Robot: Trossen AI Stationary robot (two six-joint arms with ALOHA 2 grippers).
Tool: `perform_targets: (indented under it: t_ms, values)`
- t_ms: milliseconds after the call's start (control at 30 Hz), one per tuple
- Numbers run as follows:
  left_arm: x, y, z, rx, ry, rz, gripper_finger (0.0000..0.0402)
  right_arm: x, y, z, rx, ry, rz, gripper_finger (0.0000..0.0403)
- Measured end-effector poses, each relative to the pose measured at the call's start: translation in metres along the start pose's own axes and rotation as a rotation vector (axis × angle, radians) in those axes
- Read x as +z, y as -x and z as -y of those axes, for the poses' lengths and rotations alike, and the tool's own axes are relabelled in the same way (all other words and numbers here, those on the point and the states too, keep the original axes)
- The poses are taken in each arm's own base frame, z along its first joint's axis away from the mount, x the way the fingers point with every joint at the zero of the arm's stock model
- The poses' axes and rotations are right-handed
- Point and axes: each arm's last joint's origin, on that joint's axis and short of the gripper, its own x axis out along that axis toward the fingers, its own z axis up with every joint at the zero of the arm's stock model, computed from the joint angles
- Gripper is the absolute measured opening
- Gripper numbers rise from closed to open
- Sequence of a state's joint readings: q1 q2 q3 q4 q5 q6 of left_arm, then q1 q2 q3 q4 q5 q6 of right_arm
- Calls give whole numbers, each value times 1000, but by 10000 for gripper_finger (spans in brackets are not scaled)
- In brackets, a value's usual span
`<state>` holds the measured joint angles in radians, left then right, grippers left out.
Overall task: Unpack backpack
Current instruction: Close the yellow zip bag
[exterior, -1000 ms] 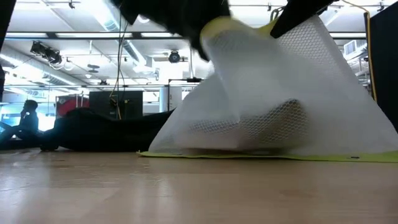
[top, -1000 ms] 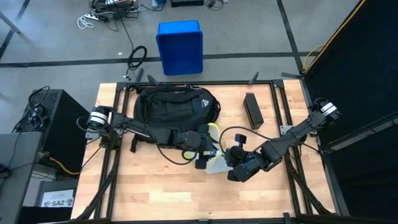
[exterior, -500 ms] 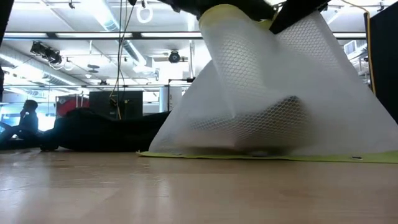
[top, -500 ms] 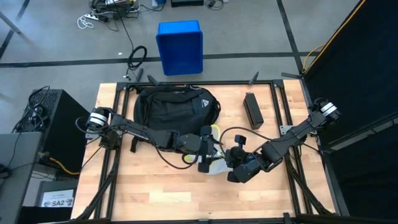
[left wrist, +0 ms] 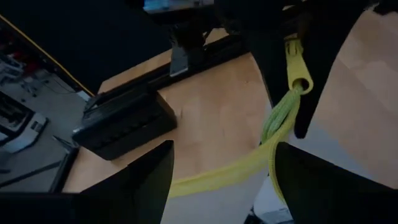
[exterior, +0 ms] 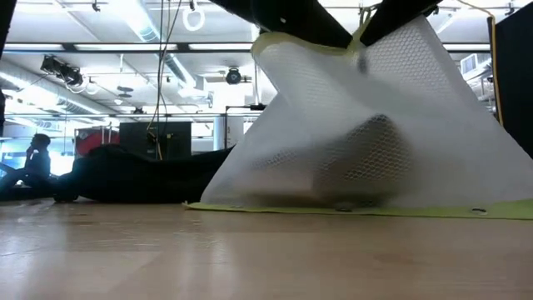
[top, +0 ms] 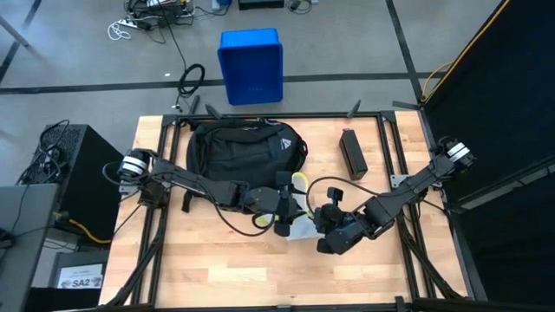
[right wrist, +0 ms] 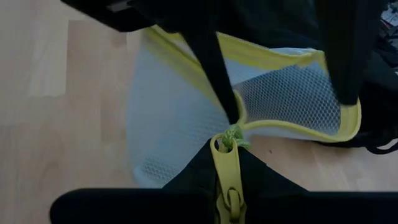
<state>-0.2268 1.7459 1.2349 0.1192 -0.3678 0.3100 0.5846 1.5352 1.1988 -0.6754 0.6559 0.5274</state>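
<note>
Presently: right gripper (right wrist: 227, 186) clenched on the mesh pouch's (right wrist: 186, 112) yellow zip pull (right wrist: 225, 158). Left gripper (top: 284, 217) spread at its rim; best hold the rim taut, draw the zip straight.

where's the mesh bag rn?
High view: mesh bag lies mid-table between the left gripper and right gripper, just in front of the backpack.

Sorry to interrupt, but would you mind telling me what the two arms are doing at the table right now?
Both arms meet mid-table over a white mesh pouch with yellow trim. The right gripper is shut on its yellow zipper pull, lifting that corner. The left gripper is open at the pouch's rim. The backpack lies behind them, a black case beside it.
</note>
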Motion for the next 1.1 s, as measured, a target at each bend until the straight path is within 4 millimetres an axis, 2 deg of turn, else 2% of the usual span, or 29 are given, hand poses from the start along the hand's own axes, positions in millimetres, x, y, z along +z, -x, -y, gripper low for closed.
perform_targets:
  t_ms: [133,267,567,800,1100]
  values:
    - [8,10,-6,24,11,29,241,-4,-1,-1,9,7,-12,0]
    - [8,10,-8,73,11,8,241,-4,-1,-2,20,-5,-16,0]
    - [-4,-3,3,-37,-8,-14,240,-3,-2,-2,10,-21,3,0]
    - [-8,-11,11,-56,-9,-4,240,1,-2,-3,14,-25,44,0]
    - [-4,-12,17,-104,1,61,240,6,-3,-3,7,-21,78,0]
